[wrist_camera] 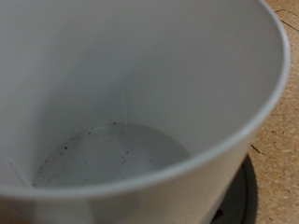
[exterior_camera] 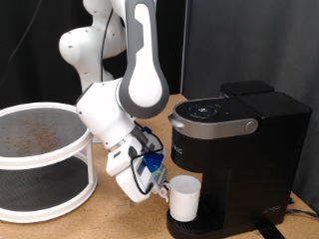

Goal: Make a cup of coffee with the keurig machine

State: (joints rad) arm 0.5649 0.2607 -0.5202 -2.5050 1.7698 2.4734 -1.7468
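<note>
The pincer (exterior_camera: 162,189), lower centre of the exterior view, sits against the small plain white cylindrical cup (exterior_camera: 184,198) standing on the round drip base of the black boxy keurig machine (exterior_camera: 239,149), its opening undeterminable; cup placed, still empty, lid down.

- The gripper (exterior_camera: 159,189) sits low beside the cup (exterior_camera: 184,198), but its fingertips are too small and cluttered with blue parts to tell whether they close on it.
- The cup's (wrist_camera: 140,103) handle can't be made out from either view; close up, its rim runs off the picture's edges.
- The keurig machine (exterior_camera: 234,149) is cut off at the exterior view's bottom; its round drip base (wrist_camera: 245,191) shows only as a dark sliver.
- The white round shelf (exterior_camera: 45,159) runs off the exterior view's left.
</note>
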